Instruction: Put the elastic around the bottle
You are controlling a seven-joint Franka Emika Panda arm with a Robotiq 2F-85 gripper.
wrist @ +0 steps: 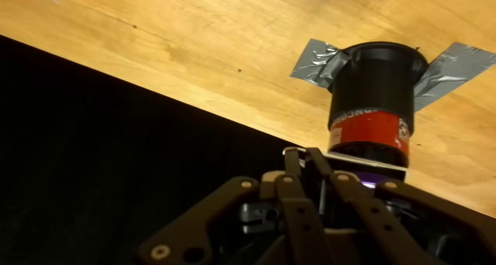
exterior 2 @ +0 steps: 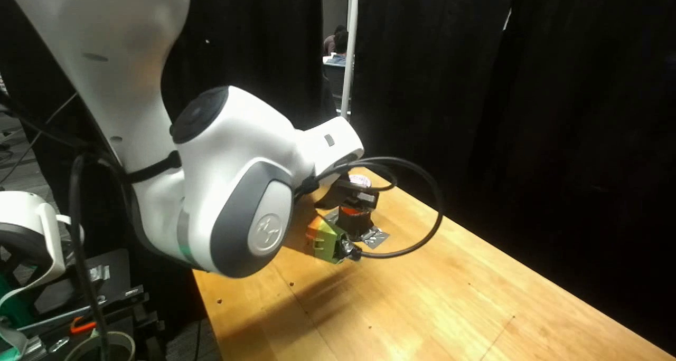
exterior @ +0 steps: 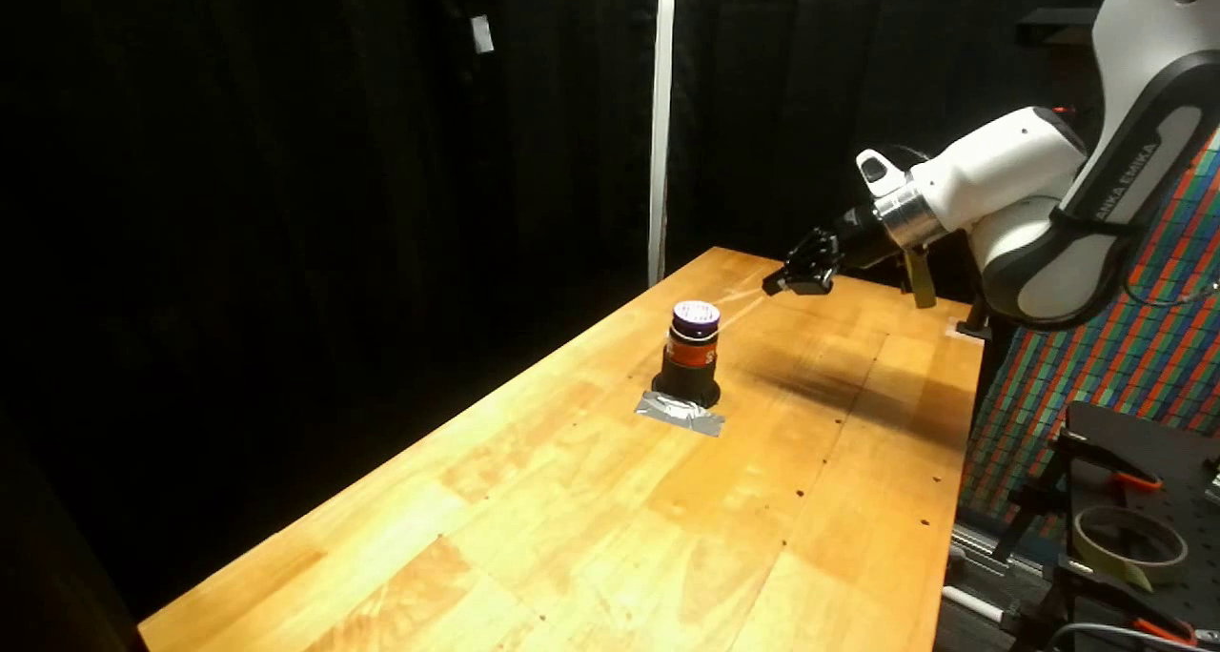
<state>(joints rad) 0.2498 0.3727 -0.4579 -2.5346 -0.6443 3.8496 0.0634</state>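
Note:
The bottle (exterior: 694, 354) stands upright on the wooden table, with a dark flared lower part, an orange-red band and a purple-white top. It also shows in the wrist view (wrist: 370, 128) and, partly covered, in an exterior view (exterior 2: 355, 222). The thin pale elastic (exterior: 742, 314) loops around the bottle's upper part, just under the top. It stretches from there in two strands to my gripper (exterior: 774, 283). In the wrist view my fingertips (wrist: 302, 153) are nearly together, with the elastic (wrist: 367, 162) running across and around them. The gripper is beside the bottle, apart from it.
Silver tape (exterior: 680, 413) fixes the bottle's base to the table (exterior: 572, 499). A cable (exterior 2: 438, 213) loops out from the wrist, near a green-orange wrist part (exterior 2: 326, 240). The table edge and dark curtains lie beyond the bottle. A cart with a tape roll (exterior: 1129, 542) stands beside the table.

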